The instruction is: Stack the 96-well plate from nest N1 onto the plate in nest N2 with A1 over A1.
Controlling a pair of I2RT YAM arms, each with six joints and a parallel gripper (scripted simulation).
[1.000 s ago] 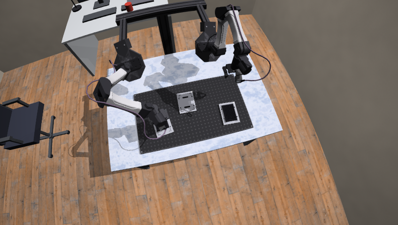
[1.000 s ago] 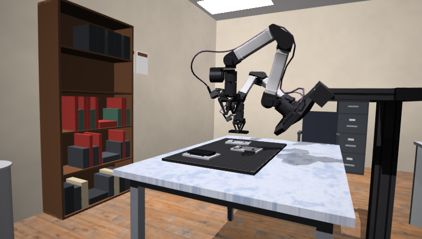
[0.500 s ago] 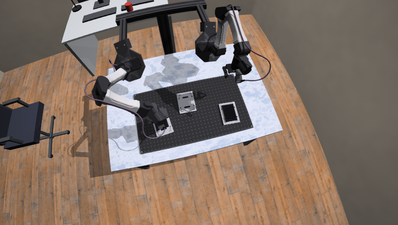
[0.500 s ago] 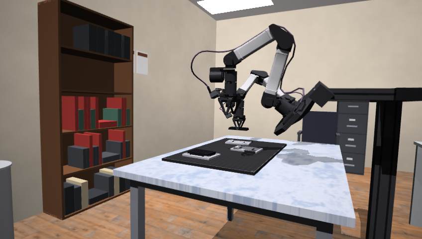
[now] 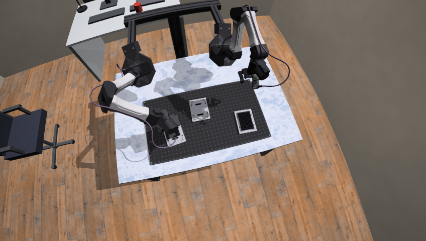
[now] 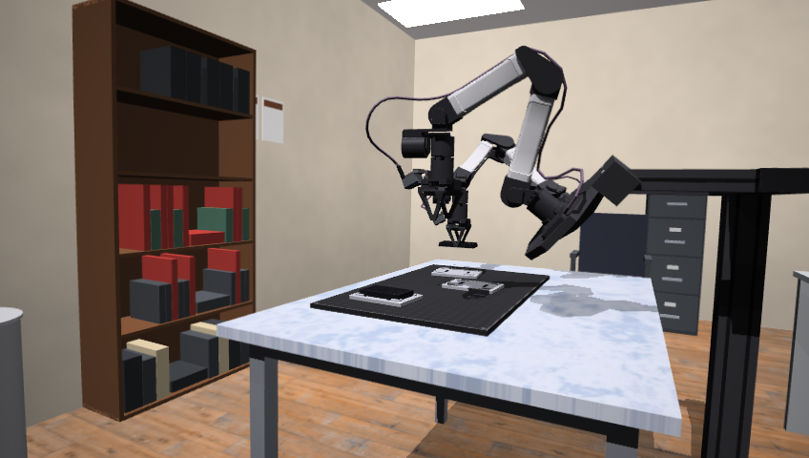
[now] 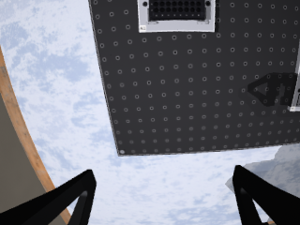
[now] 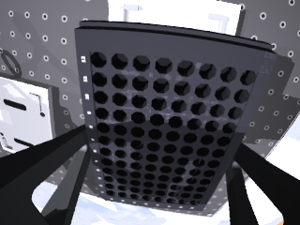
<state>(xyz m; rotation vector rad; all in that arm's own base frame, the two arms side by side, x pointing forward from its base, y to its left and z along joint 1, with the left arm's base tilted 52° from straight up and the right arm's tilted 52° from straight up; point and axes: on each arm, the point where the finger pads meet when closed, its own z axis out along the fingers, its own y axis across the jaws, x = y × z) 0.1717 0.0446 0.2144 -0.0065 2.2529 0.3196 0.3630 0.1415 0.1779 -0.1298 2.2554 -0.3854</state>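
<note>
My right gripper [image 6: 457, 240] [image 8: 161, 138] is shut on a black 96-well plate [image 6: 446, 244] [image 8: 142, 119], held level above the white nest N1 [image 5: 181, 138] [image 6: 454, 273] [image 8: 173, 9], clear of it. The gripper body hides most of this plate in the top view. A second black plate [image 5: 245, 120] [image 6: 386, 291] [image 7: 177, 9] sits in the white nest N2 [image 5: 253, 123] [image 6: 363, 298] [image 7: 178, 27] and looks flat. My left gripper [image 5: 248, 82] [image 7: 162, 176] is open and empty, high near the board's arm-side corner. I cannot tell the cut corners of either plate.
An empty white nest [image 5: 199, 109] [image 6: 473, 285] [image 8: 23, 112] stands between N1 and N2; its edge shows in the left wrist view. All nests stand on the black dotted board [image 5: 218, 137] [image 6: 443, 318]. The gantry [image 5: 173, 13] carries both arms.
</note>
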